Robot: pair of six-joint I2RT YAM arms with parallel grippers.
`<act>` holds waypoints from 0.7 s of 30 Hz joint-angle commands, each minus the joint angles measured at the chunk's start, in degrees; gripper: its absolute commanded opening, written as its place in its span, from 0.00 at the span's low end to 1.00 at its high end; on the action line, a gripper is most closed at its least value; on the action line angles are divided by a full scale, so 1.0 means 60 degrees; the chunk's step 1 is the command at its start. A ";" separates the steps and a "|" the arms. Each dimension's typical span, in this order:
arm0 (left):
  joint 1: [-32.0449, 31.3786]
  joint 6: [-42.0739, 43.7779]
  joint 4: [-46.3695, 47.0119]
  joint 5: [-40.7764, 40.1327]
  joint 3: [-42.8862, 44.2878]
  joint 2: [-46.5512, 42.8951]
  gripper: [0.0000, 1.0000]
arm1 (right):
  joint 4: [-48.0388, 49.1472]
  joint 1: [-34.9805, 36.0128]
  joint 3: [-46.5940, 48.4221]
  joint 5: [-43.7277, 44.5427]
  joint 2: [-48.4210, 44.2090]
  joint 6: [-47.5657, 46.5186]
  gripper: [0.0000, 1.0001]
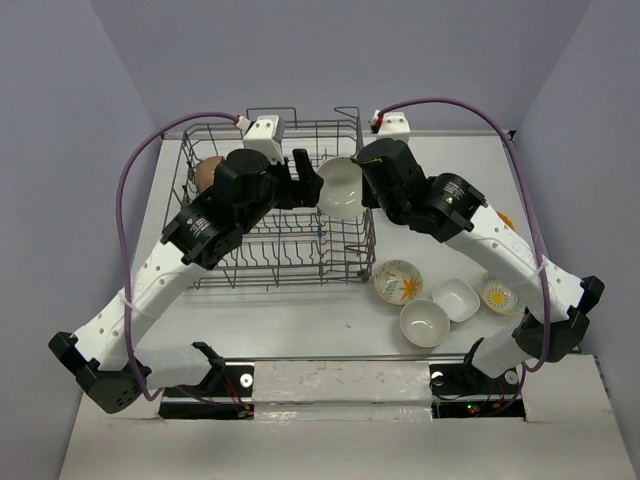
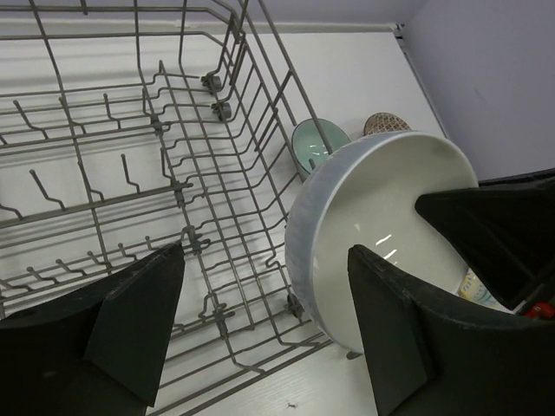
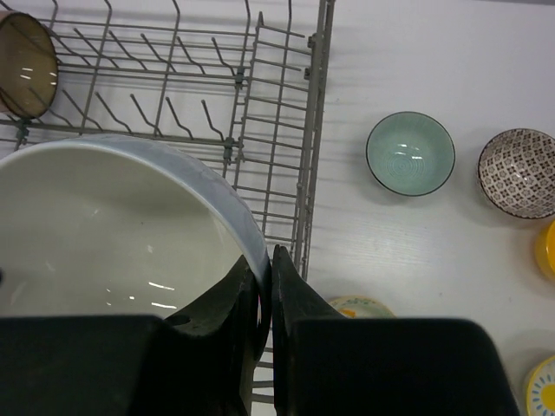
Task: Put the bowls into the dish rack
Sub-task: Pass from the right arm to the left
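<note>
A white bowl (image 1: 340,187) hangs tilted over the right side of the dish rack (image 1: 262,250), with my right gripper (image 3: 270,251) shut on its rim. My left gripper (image 2: 264,251) is open. Its right finger (image 2: 399,329) stands inside the white bowl (image 2: 381,217) and the other finger is well clear to the left over the rack's tines. A brown bowl (image 1: 207,172) stands in the rack's far left corner. Right of the rack on the table lie a floral bowl (image 1: 398,281), a round white bowl (image 1: 424,323) and a squarish white bowl (image 1: 456,299).
A yellow-patterned bowl (image 1: 498,294) and an orange bowl (image 1: 507,218) lie near the right arm. Beyond the rack's right wall sit a pale teal bowl (image 3: 410,152) and a brown speckled bowl (image 3: 518,172). Purple cables loop over both arms.
</note>
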 commanded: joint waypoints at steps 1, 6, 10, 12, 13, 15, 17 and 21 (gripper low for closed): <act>-0.0013 -0.0062 0.0050 -0.0566 -0.0278 -0.0337 0.84 | 0.0457 0.0463 0.1184 0.1078 0.0208 0.0017 0.01; 0.0001 -0.0076 0.0006 -0.0976 -0.0514 -0.0352 0.78 | 0.0252 0.0757 0.1887 0.1356 0.0897 -0.0086 0.01; -0.0013 -0.0033 -0.0199 -0.1387 -0.0456 -0.0323 0.65 | 0.0340 0.0845 0.1903 0.1401 0.0942 -0.0115 0.01; 0.0001 -0.0018 -0.0287 -0.1446 -0.0441 -0.0250 0.59 | 0.0340 0.0845 0.1932 0.1401 0.1000 -0.0115 0.01; -0.0013 -0.0032 -0.0316 -0.1475 -0.0455 -0.0235 0.54 | 0.0340 0.0932 0.1976 0.1415 0.1088 -0.0130 0.01; 0.0001 -0.0033 -0.0302 -0.1476 -0.0485 -0.0220 0.49 | 0.0325 0.0933 0.2049 0.1459 0.1161 -0.0130 0.01; 0.0001 -0.0003 -0.0302 -0.1505 -0.0514 -0.0206 0.45 | 0.0325 0.1021 0.2122 0.1474 0.1278 -0.0130 0.01; -0.0013 0.0055 -0.0331 -0.1636 -0.0543 -0.0162 0.45 | 0.0384 0.1109 0.2327 0.1474 0.1469 -0.0232 0.01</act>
